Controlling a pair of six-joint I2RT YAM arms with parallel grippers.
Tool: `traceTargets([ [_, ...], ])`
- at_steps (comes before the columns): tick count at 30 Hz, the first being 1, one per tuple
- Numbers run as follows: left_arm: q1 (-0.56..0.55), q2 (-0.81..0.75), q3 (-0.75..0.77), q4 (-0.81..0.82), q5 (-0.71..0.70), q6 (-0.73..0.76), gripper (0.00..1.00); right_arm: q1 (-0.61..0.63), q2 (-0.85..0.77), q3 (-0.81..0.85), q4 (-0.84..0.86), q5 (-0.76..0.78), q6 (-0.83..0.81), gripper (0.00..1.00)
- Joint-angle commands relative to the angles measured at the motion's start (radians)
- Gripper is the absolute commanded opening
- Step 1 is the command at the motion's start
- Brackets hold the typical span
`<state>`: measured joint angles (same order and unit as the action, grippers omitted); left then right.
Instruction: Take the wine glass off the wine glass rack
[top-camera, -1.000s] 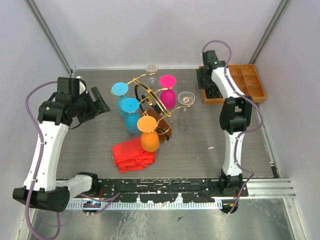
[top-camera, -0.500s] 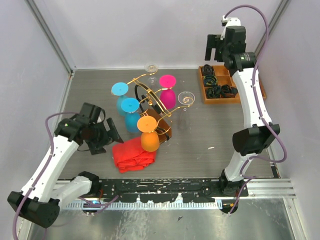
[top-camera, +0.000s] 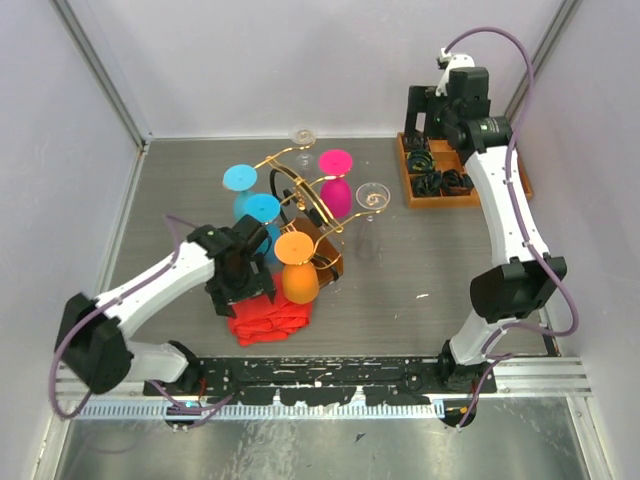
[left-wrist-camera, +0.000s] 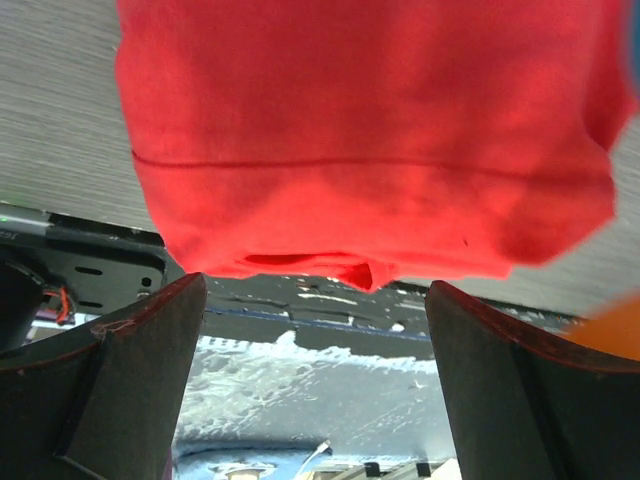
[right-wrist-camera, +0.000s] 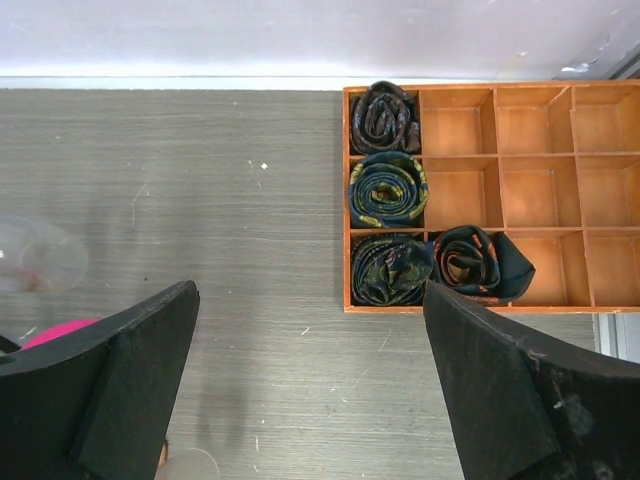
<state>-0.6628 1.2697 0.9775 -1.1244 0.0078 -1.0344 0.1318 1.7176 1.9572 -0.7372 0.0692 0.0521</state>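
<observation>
Rack (top-camera: 318, 205): gold wire, curled arms, brown base; upright at mid-table, hung with coloured glasses bowl-down.
Orange glass (top-camera: 299, 280): on the rack's near side, just beside the left gripper, to its right.
Left gripper (top-camera: 243, 288): spread wide, empty, low over a red cloth (left-wrist-camera: 370, 140).
Right gripper (top-camera: 425, 110): spread wide, empty, raised above a wooden tray (right-wrist-camera: 530, 195), well apart from the rack.

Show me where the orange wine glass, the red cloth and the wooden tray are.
orange wine glass (top-camera: 300, 284), top external view, on its bowl.
red cloth (left-wrist-camera: 370, 120), left wrist view, middle of the folded fabric.
wooden tray (right-wrist-camera: 528, 196), right wrist view, floor of a bare compartment.
</observation>
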Motion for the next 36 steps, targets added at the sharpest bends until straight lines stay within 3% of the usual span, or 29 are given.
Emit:
traceTargets([
  [1, -0.003, 0.142, 0.041, -0.04, -0.077, -0.04, 0.98, 0.005, -0.105, -0.009, 0.066, -0.024, 0.002, 1.0],
  [9, 0.017, 0.131, -0.117, 0.084, -0.076, -0.128, 0.98, 0.005, -0.163, -0.034, 0.087, -0.019, -0.007, 1.0],
  [18, 0.048, -0.042, -0.188, 0.088, -0.112, -0.161, 0.98, 0.005, -0.182, -0.065, 0.102, -0.015, -0.007, 1.0],
  [29, 0.064, 0.065, -0.282, 0.175, -0.02, -0.179, 0.98, 0.004, -0.219, -0.087, 0.114, -0.008, -0.016, 1.0],
  [33, 0.175, 0.064, -0.336, 0.178, 0.044, -0.154, 0.98, 0.005, -0.233, -0.094, 0.117, 0.001, -0.024, 1.0],
  [36, 0.327, -0.035, -0.361, 0.127, 0.052, -0.098, 0.98, 0.005, -0.245, -0.105, 0.122, 0.006, -0.029, 1.0],
])
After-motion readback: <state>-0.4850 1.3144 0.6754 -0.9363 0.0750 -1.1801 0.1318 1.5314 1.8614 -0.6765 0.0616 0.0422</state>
